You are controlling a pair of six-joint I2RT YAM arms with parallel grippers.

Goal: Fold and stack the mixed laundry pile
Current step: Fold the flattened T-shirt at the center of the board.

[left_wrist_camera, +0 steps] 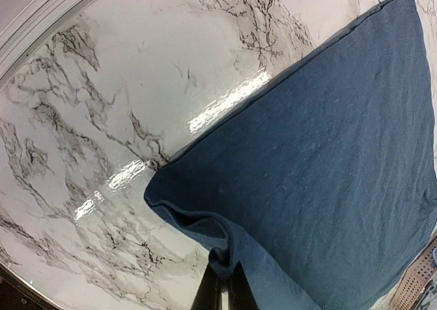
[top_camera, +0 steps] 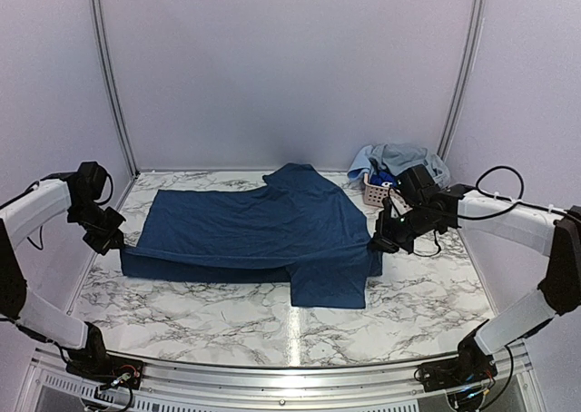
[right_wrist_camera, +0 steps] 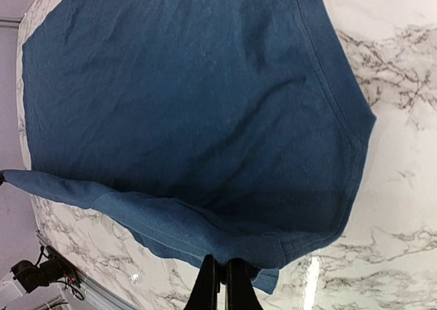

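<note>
Top external view puts the navy shirt (top_camera: 263, 230) across the middle of the marble-patterned table (top_camera: 227, 321). Its far part lies flat, and its near edge is lifted and strung between the two arms. The left gripper (top_camera: 111, 241) is closed on the shirt's left end and the right gripper (top_camera: 379, 241) on its right end, with the cloth sagging a little between them. A loose flap hangs down onto the table toward the right.

In the left wrist view the fingertips (left_wrist_camera: 217, 293) are pressed together over a bunched fold at the corner of the fabric. In the right wrist view the fingertips (right_wrist_camera: 208, 286) pinch the stitched hem, with a doubled layer of cloth just above them.

The rest of the laundry pile (top_camera: 399, 161), pale blue and grey-blue pieces, is heaped over a pink basket (top_camera: 374, 194) at the back right corner, close behind the right arm.

The shirt looks light and limp, a thin knit that drapes, creases and carries no shape of its own. It should neither slip much nor come to harm. It will, though, droop wherever it is unsupported, and a pinch may easily catch two layers rather than one. The seamed hems and corners look the best places to grip, being thicker and firmer. Holding two ends under mild tension, as here, should keep a fold line straight.
</note>
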